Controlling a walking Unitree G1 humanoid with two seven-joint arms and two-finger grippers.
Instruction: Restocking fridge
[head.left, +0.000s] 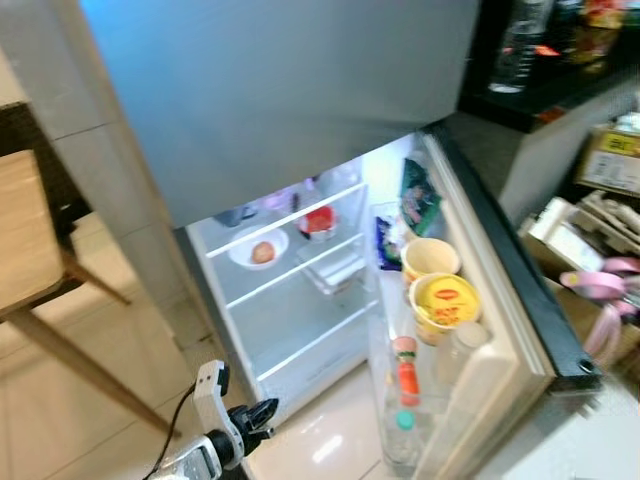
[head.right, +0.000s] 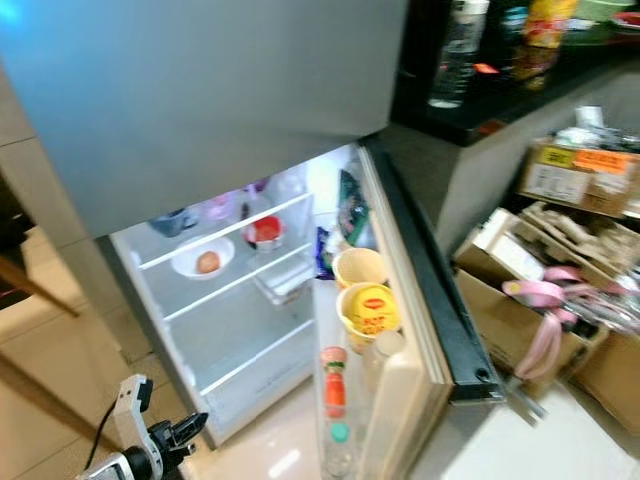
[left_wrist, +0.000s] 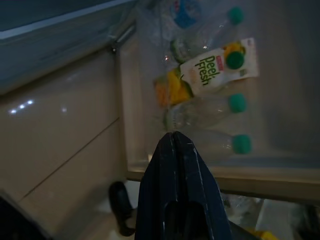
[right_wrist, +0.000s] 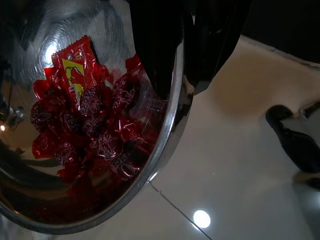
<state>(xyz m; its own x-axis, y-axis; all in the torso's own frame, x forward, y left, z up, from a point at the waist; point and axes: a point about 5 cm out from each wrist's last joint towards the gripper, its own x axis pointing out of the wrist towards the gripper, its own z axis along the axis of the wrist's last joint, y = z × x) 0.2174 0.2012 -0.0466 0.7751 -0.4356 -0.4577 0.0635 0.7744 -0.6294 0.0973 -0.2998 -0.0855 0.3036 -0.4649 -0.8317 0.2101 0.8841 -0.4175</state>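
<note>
The fridge (head.left: 300, 100) stands with its lower door (head.left: 500, 300) swung open. Its glass shelves hold a white bowl (head.left: 262, 250) and a red item (head.left: 320, 220). Two yellow cups (head.left: 443, 300) and a red-capped bottle (head.left: 404, 370) sit in the door racks. My left gripper (head.left: 262, 412) hangs low by the fridge's bottom corner, shut and empty. In its wrist view, the left gripper (left_wrist: 175, 137) points at a door rack with green-capped bottles (left_wrist: 235, 102) and a juice carton (left_wrist: 215, 67). My right gripper (right_wrist: 182, 75) is shut on the rim of a steel bowl (right_wrist: 100, 210) of red wrapped sweets (right_wrist: 90, 125).
A wooden table (head.left: 25, 240) stands at the left. Cardboard boxes (head.left: 610, 160) and a pink item (head.left: 600, 285) crowd the right, behind the open door. A dark counter (head.left: 540, 100) with a bottle (head.left: 515, 50) is at the upper right. Glossy tile floor (head.left: 320, 440) lies before the fridge.
</note>
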